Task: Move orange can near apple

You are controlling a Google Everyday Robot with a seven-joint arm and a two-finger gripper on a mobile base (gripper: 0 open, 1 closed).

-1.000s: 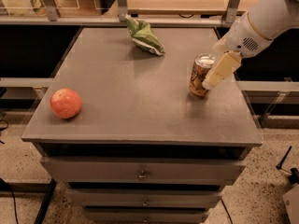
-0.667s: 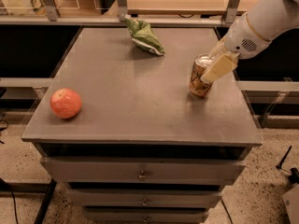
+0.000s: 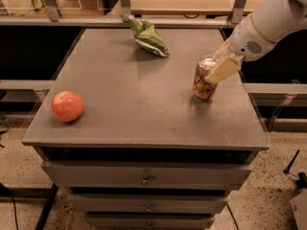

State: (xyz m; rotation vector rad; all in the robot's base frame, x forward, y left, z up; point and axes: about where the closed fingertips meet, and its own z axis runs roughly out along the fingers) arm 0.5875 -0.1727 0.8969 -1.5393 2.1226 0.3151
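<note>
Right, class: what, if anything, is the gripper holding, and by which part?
It cannot be told. The gripper is against the upper part of the orange can, just below its rim, but the can stands on the table.

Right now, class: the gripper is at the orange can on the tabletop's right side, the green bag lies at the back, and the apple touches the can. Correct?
No. In the camera view the apple sits near the front left corner of the tabletop, well apart from the orange can. The rest holds: the gripper is at the can, right side, green bag at the back.
</note>
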